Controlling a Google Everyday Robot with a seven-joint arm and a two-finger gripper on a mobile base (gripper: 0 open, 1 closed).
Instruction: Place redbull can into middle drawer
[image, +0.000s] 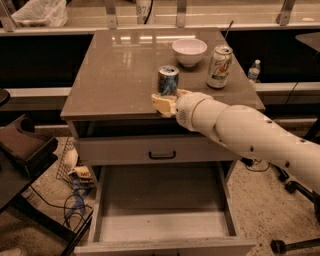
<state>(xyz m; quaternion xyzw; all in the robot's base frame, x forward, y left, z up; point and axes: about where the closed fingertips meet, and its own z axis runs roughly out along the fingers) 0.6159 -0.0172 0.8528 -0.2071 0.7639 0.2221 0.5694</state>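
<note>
The redbull can (168, 80), slim and blue-and-silver, stands upright near the front edge of the brown cabinet top (120, 70). My gripper (172, 99) is at the can's base on its front right side, right up against it, with the white arm (250, 132) reaching in from the right. The middle drawer (160, 210) is pulled out below, wide and light grey, with a bare flat floor.
A white bowl (189, 51) and a fatter white-and-green can (219, 66) stand at the back right of the top. The closed top drawer front has a black handle (161, 155). Cables and clutter (75, 180) lie on the floor at the left; a chair base (295, 185) stands at the right.
</note>
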